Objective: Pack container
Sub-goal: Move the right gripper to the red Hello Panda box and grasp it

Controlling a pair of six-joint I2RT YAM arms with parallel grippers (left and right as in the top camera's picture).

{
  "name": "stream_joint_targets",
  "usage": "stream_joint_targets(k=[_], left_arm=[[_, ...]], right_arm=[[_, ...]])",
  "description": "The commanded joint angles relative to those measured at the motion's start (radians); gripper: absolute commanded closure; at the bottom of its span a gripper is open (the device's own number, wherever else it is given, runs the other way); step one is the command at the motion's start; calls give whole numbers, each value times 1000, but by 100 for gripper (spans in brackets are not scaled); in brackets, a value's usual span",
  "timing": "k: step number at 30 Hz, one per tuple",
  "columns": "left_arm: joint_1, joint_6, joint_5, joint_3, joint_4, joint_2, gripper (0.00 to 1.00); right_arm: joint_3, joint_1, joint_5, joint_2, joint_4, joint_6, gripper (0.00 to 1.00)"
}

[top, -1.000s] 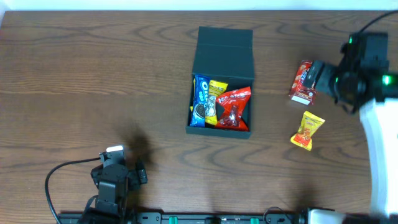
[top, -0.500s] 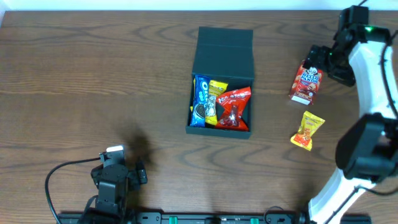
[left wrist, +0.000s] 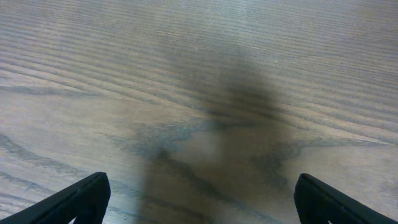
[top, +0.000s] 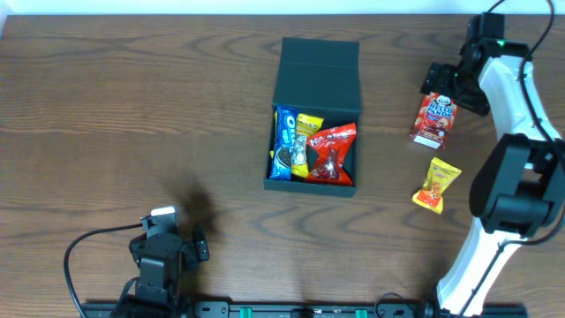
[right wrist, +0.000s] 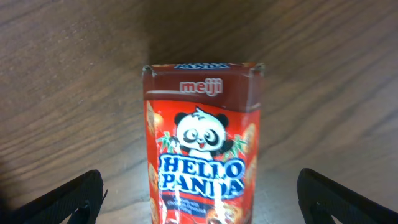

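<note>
The dark teal container [top: 316,66] sits open at the table's centre, its lid flap laid back. Inside lie a blue Oreo packet [top: 284,143], a yellow packet [top: 305,141] and a red packet [top: 331,155]. A red Hello Panda box [top: 433,118] lies flat to the right; in the right wrist view it [right wrist: 202,137] fills the middle. A small yellow packet [top: 437,185] lies below it. My right gripper [top: 441,81] is open just above the Hello Panda box, fingertips [right wrist: 81,196] wide on both sides. My left gripper [top: 175,231] is open and empty at the front left, over bare wood.
The wood table [top: 132,115] stretches bare to the left of the container. My right arm [top: 521,106] runs along the right edge. A cable [top: 88,243] loops beside my left arm at the front edge.
My right gripper has come down over the Hello Panda box, and the arm has swung so the box shows fully. The left arm has not moved.
</note>
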State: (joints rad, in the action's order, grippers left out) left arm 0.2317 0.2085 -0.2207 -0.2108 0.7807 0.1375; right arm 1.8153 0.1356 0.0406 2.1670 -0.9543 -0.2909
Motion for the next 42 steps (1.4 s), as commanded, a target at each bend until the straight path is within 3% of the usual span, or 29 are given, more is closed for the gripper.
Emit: stream_joint_targets(k=[1, 30, 35, 42], left_arm=[[-4, -14, -15, 28, 37, -5, 5], [-4, -14, -15, 28, 37, -5, 5], [-4, -14, -15, 28, 37, -5, 5], [-4, -14, -14, 28, 37, -5, 5]], right_arm=[[18, -16, -1, 29, 5, 16, 1], [11, -52, 4, 179, -22, 15, 1], [11, -57, 4, 179, -22, 15, 31], [11, -66, 4, 179, -22, 15, 34]])
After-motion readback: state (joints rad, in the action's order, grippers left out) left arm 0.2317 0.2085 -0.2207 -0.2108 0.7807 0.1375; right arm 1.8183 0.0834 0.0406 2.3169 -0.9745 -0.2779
